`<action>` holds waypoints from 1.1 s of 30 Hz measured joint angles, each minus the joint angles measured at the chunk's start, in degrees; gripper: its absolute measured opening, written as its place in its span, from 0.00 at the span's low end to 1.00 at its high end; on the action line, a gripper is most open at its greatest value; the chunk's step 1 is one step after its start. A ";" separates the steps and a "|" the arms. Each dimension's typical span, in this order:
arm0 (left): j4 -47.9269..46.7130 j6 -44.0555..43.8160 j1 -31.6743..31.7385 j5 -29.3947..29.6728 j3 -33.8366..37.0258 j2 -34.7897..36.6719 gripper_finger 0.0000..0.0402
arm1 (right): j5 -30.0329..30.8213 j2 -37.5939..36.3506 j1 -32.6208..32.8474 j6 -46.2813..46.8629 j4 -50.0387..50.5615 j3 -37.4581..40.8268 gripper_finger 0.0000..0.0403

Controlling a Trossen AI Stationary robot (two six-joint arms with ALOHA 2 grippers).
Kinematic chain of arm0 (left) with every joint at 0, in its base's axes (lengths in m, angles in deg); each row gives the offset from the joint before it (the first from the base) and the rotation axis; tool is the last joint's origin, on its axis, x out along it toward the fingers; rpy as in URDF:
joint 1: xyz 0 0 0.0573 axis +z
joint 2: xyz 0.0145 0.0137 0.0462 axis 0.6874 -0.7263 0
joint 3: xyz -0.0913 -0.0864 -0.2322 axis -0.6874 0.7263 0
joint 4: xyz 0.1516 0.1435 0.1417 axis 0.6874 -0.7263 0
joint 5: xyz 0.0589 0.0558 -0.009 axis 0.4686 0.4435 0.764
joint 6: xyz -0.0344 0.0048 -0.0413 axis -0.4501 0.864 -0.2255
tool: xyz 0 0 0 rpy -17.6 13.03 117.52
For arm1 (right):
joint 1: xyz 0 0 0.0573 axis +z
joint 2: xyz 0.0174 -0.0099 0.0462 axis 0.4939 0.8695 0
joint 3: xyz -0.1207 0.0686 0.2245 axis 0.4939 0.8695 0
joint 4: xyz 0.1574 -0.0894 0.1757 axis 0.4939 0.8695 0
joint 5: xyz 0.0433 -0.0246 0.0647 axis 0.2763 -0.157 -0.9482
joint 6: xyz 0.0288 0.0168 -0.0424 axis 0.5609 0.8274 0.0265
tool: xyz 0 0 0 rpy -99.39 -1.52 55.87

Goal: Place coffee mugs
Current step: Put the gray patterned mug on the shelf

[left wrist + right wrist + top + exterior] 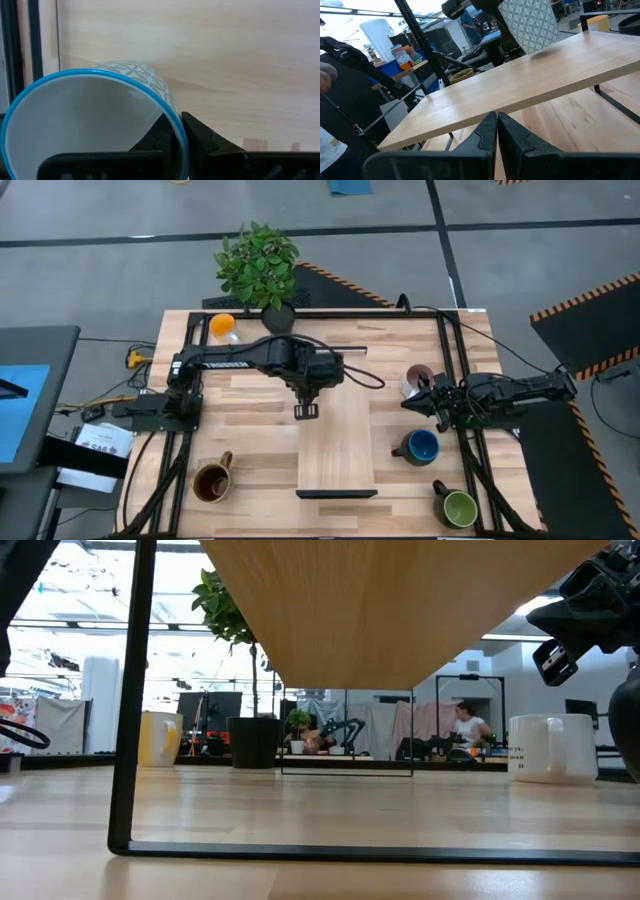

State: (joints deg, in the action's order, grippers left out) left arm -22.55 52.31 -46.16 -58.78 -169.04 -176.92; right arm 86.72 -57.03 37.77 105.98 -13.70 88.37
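Note:
My left gripper [307, 412] hangs over the far end of the raised wooden shelf [335, 445], shut on the white and pale blue patterned mug [90, 120]. In the right wrist view this mug [530, 22] is tilted just above the shelf top [530, 75]; I cannot tell whether its base touches. My right gripper [437, 402] rests shut and empty at the table's right side. The other mugs stand on their bases on the table: orange [222, 327], brown [212, 480], pinkish-mauve [415, 380], dark blue [420, 445] and green [457, 507]. My left gripper pinches the mug's rim wall [176, 117], with one finger [155, 142] inside the mug and the other [202, 140] outside. The fingers come from above, slanting down. The mug hangs tilted below them over the shelf.
A potted plant [260, 270] stands at the table's far edge. The shelf stands on a thin black frame [130, 740], with room beneath it. Black rails [455, 370] run along the table's sides. Beyond the table, a person [465, 725] sits in the room.

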 joint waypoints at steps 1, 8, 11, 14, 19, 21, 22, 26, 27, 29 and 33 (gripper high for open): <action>-0.01 0.06 0.00 0.07 0.00 -0.17 0.02 | 0.00 -0.01 -0.01 0.00 -0.01 0.00 0.11; 0.26 0.90 0.14 0.40 0.00 -0.24 0.02 | -0.01 0.00 0.01 0.00 0.00 0.01 0.11; 0.00 0.90 0.57 0.45 0.00 -0.22 0.02 | 0.00 -0.01 0.01 0.00 0.00 0.01 0.11; 0.07 0.90 1.06 0.57 0.00 -0.22 0.02 | 0.00 0.01 0.01 0.00 0.01 0.00 0.11; 0.20 1.07 1.80 0.43 0.00 -0.22 0.04 | 0.00 0.01 0.01 0.00 0.02 0.01 0.11; 0.18 1.10 2.13 -0.33 0.00 -0.22 0.04 | -0.01 -0.01 0.01 0.00 0.04 0.00 0.11; 0.16 1.33 2.24 -0.70 0.00 -0.22 0.05 | 0.00 -0.01 0.01 0.00 0.04 0.01 0.11; 0.49 2.12 2.48 -1.01 0.00 -0.22 0.05 | -0.02 -0.01 0.00 0.00 0.04 0.01 0.11; 0.63 2.12 2.52 -1.01 0.00 -0.22 0.05 | -0.02 -0.01 0.01 0.00 0.04 -0.01 0.11; 0.68 2.08 2.54 -0.99 0.00 -0.22 0.05 | 0.00 -0.01 0.01 0.00 0.07 -0.01 0.11; 0.55 2.12 2.54 -0.95 0.00 -0.22 0.06 | -0.02 -0.01 0.00 0.00 0.07 0.01 0.11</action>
State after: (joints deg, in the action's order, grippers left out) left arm -22.00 54.43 -43.63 -59.72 -169.04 -177.14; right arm 86.70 -57.05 37.77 105.98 -13.64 88.38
